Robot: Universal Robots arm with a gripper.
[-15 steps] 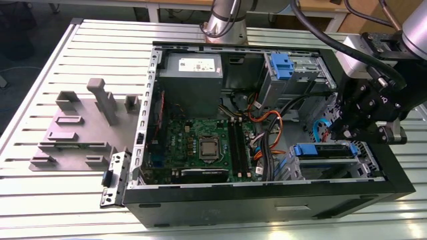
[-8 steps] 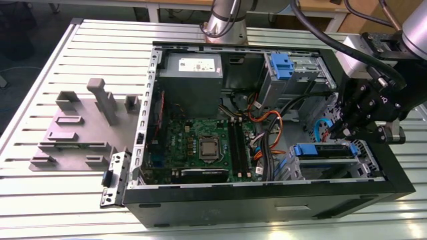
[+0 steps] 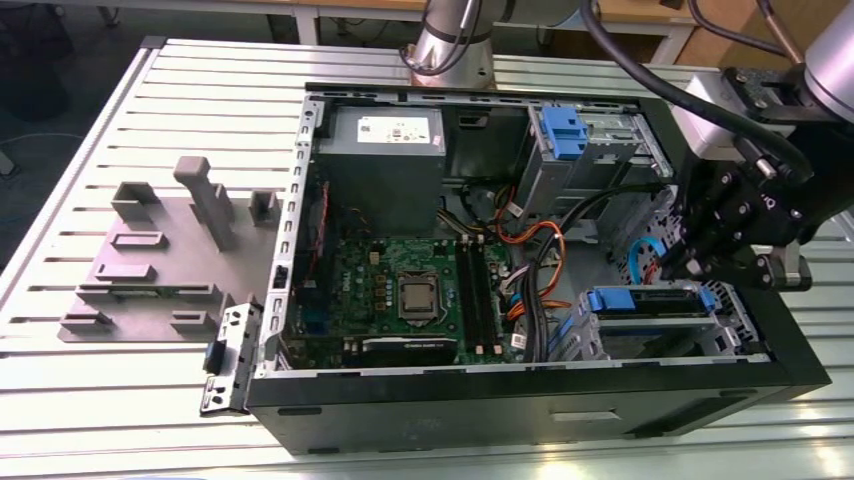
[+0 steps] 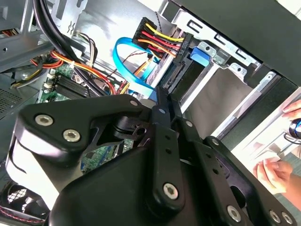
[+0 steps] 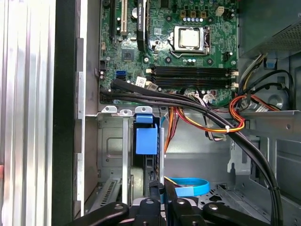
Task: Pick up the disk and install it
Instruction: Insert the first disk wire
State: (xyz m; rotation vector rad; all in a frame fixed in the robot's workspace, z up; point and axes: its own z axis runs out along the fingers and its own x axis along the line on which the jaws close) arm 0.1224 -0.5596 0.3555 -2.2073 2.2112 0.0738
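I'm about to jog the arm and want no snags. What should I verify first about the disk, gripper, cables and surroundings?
1. Disk sits in the drive cage: ok.
2. Disk pushed fully home: cannot tell.
3. Gripper shut, holding nothing: ok.
4. Blue cable clear of the gripper: not ok, it lies right beside the tips.
5. Nobody near: not ok, a person's hand is beside the case.

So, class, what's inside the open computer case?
A green motherboard, grey power supply, cables and a drive cage; the gripper covers part of a second cage.
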